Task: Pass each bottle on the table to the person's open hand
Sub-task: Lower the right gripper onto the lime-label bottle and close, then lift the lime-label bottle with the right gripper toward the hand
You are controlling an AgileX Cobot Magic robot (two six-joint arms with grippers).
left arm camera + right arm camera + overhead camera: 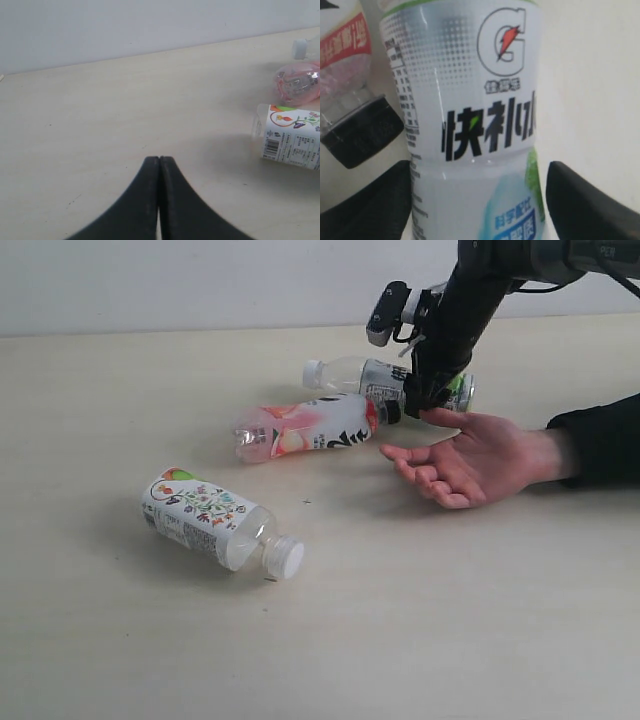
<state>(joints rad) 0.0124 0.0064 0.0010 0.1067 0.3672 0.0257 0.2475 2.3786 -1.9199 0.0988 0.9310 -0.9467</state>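
Bottles lay on their sides across the desk (450, 620). Nearest was the floral bottle (205, 517), its white cap pointing forward. Behind it lay the pink bottle (305, 428), its black cap toward the person's open hand (470, 458), which was held palm up. Farthest lay the white-capped bottle (350, 373), with the right gripper (428, 400) closed on its labelled body. The left gripper (159, 165) hovered over bare desk, pressed shut and holding nothing.
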